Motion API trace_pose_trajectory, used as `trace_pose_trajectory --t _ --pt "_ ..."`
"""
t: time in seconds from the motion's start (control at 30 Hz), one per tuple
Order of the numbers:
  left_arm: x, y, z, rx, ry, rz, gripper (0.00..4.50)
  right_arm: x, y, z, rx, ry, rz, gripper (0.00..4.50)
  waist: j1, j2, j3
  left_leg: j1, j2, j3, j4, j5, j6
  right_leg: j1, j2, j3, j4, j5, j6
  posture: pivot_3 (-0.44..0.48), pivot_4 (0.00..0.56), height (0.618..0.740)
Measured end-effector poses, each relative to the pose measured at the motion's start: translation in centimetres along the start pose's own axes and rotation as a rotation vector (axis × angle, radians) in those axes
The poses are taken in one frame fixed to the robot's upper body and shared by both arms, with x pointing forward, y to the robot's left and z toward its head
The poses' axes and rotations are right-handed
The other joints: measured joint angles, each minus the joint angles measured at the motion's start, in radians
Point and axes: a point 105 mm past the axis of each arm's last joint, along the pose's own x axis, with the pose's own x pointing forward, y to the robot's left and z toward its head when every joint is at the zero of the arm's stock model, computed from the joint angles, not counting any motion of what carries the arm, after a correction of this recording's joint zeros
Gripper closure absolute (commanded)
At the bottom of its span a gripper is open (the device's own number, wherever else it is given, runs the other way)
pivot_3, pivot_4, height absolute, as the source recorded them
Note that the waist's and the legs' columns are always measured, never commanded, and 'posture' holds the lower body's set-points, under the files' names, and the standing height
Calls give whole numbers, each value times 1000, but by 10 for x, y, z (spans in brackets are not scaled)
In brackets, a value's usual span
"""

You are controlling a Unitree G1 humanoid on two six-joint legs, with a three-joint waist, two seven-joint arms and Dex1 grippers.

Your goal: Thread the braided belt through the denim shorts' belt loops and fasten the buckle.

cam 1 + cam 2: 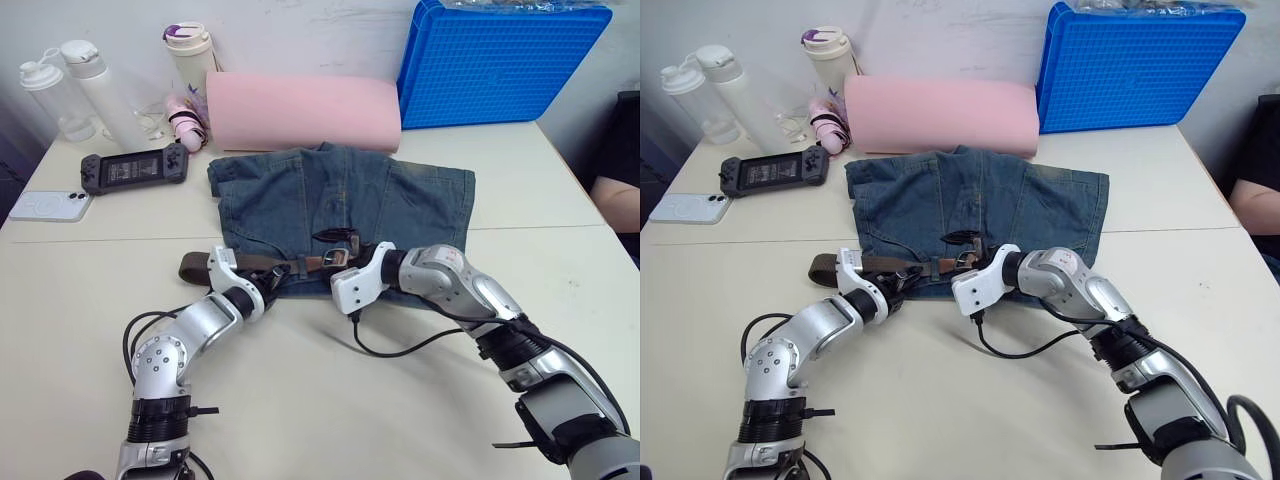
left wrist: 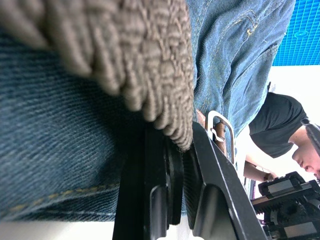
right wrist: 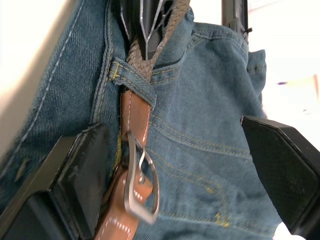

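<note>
Belt (image 1: 250, 264) lies along the waistband of the shorts (image 1: 345, 205), at the edge nearest both grippers. Left gripper (image 1: 268, 291) has its fingers clamped on the woven strap, just beside a belt loop (image 3: 131, 83). Right gripper (image 3: 172, 165) is spread wide, one finger (image 3: 82, 165) beside the buckle (image 3: 141, 180), the other well apart over denim.

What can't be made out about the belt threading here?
- Head views: both grippers cover the waistband, hiding most belt loops.
- Left wrist view: braided belt is blurred; left gripper's contact unclear.
- Right wrist view: buckle fastening is not clear; right gripper is open.
</note>
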Motion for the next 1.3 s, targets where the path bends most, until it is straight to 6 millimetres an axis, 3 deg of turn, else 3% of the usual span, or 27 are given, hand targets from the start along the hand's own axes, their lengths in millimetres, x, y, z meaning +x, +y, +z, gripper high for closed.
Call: trace_pose_trajectory --t 0.47,0.87,1.0,1.2,1.23,1.3 --pt "-2 1 -8 -73 -8 -25 4500 18 -7 -3 -26 26 1 37 -1 0 0 2 1 -1 0 0 0 4 1 0 -1 0 0 0 150 740" --pt "-1 0 -12 -84 1 -39 4500 11 -13 -4 -60 36 -14 37 4 0 0 2 0 0 -2 0 0 4 0 0 -3 0 0 0 150 740" --pt "0 -1 -11 -77 7 -42 4500 9 -9 -4 -68 27 11 1232 6 0 0 2 0 0 -1 0 0 4 0 -1 -4 0 0 0 150 740" --pt "2 -1 -10 -60 22 -44 4500 8 0 -4 -53 25 36 4168 7 0 0 2 0 -1 -1 0 0 5 0 -1 -4 0 0 0 150 740" --pt "1 0 -9 -47 27 -46 4500 7 2 -5 -53 29 43 4462 6 0 0 2 0 -1 -1 0 0 5 1 -1 -5 0 0 0 150 740" --pt "0 0 -9 -34 33 -46 4500 6 5 -5 -52 25 49 4462 4 0 0 2 1 -1 -2 0 0 5 1 -1 -5 0 0 0 150 740"
